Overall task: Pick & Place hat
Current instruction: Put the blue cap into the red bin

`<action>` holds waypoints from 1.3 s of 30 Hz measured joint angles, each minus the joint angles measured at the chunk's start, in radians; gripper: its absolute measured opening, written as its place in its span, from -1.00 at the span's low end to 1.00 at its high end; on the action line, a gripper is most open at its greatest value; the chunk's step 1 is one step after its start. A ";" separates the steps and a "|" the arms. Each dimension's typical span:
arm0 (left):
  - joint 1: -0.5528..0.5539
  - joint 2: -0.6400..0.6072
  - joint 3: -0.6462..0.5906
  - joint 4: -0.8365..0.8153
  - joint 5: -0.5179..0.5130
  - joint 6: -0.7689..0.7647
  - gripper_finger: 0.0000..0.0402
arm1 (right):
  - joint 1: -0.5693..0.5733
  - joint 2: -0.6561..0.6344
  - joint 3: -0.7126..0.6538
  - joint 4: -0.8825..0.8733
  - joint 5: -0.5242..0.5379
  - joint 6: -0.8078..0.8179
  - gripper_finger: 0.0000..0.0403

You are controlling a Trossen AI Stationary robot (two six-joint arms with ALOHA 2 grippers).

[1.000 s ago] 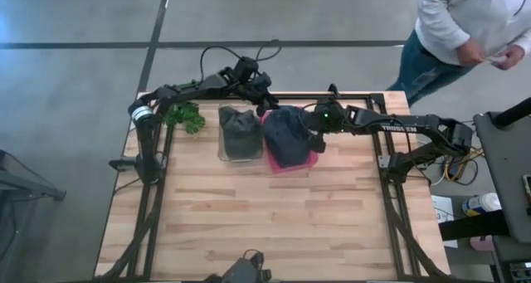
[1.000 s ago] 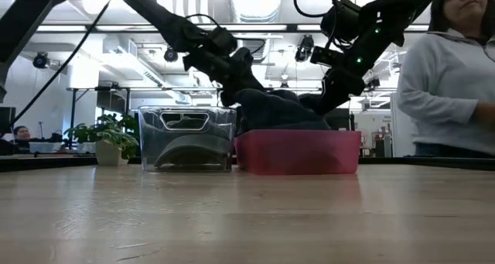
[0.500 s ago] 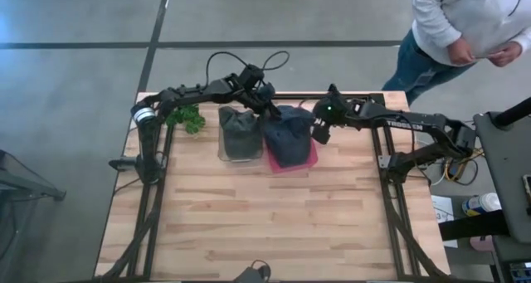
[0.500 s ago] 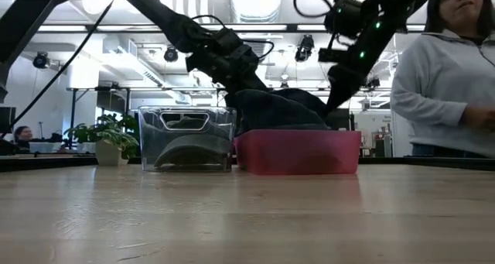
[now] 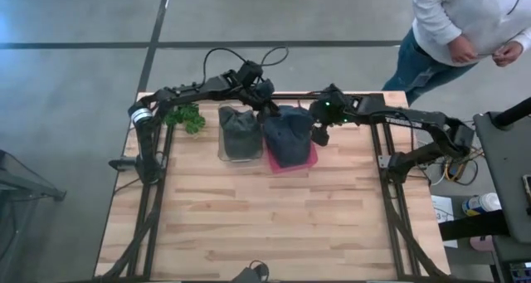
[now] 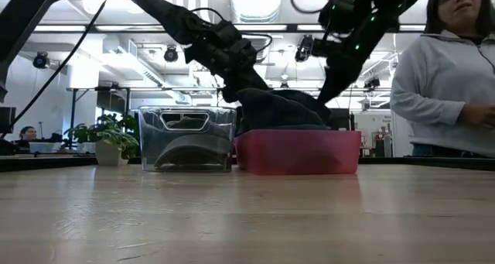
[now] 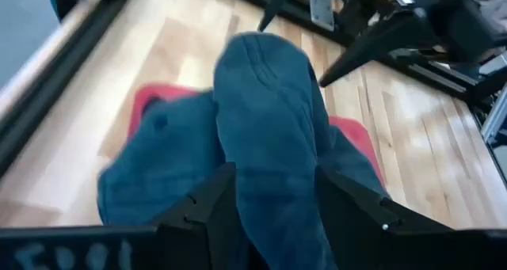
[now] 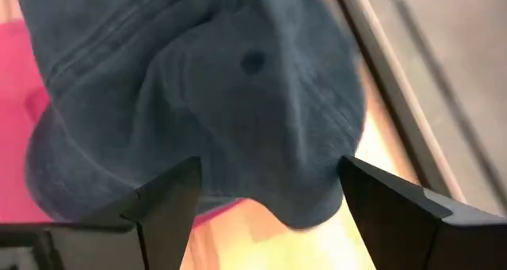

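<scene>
A blue hat (image 5: 286, 134) lies heaped in a pink bin (image 5: 292, 163) at the table's far middle and stands up above its rim (image 6: 298, 152). My left gripper (image 5: 268, 102) is at the hat's far-left part, shut on a fold of it. My right gripper (image 5: 319, 134) hovers over the hat's right side. Its fingers are spread wide in the right wrist view (image 8: 269, 199) and touch nothing. A second, dark hat (image 5: 239, 132) sits inside a clear bin (image 6: 187, 138) left of the pink one. My left gripper (image 7: 277, 199) pinches a raised fold of the blue hat (image 7: 265, 143) between its two fingers, slanting down from the far left. The cloth rises to a peak under the fingers (image 6: 251, 94). The remainder of the hat lies slack in the pink bin.
A small green plant (image 5: 184, 115) stands at the far left corner beside the clear bin. A person (image 5: 465, 26) stands beyond the far right corner. The near half of the wooden table (image 5: 265, 225) is bare board. Black frame rails run along the table's sides.
My right gripper has risen from the hat's right edge inside the bin and drawn back a little toward the far edge. My left gripper has stayed at the hat's far-left part, and the cloth beneath it now stands in a sharper peak.
</scene>
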 joint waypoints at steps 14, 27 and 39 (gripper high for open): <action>-0.028 0.000 0.000 -0.108 0.000 0.006 -0.18 | -0.002 0.286 0.056 0.077 -0.128 -0.051 0.09; -0.025 -0.070 0.084 -0.153 -0.153 0.078 -0.18 | -0.030 0.286 0.104 0.019 -0.106 -0.079 0.05; -0.081 -0.081 0.051 -0.482 -0.114 0.066 -0.18 | -0.049 0.223 0.096 0.008 -0.101 -0.083 0.05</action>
